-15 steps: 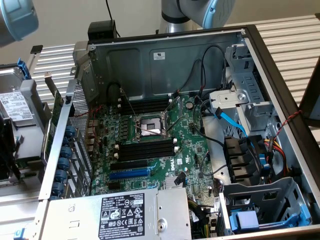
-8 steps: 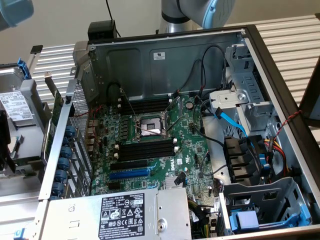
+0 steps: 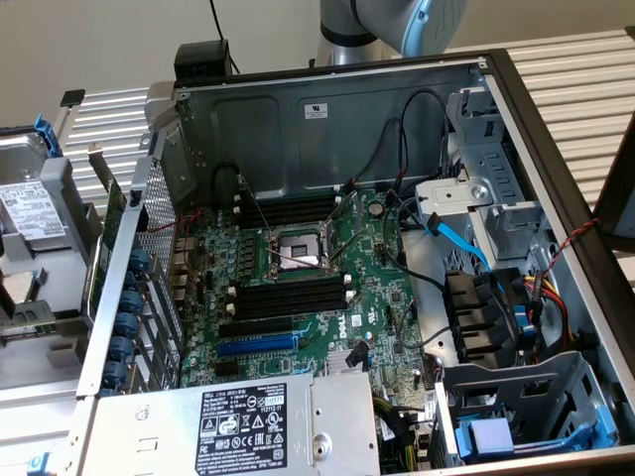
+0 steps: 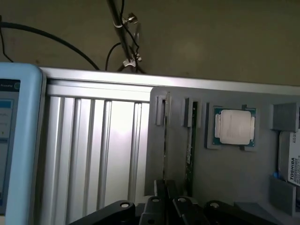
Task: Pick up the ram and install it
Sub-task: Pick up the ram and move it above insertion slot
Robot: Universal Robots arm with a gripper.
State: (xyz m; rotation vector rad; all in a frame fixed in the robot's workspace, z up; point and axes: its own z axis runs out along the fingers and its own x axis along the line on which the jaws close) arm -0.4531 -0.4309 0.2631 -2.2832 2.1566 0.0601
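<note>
One ram stands at the grey tray's edge, the gripper drawn shut at its end. Memory slots are empty; lifting and installing are left.

Exterior view bright, soft even light, no hard shadows, computer case far wall mildly reflective, near corners darker; wrist view dimmer, strong glare on the ribbed table, gripper nearly black in shadow.
</note>
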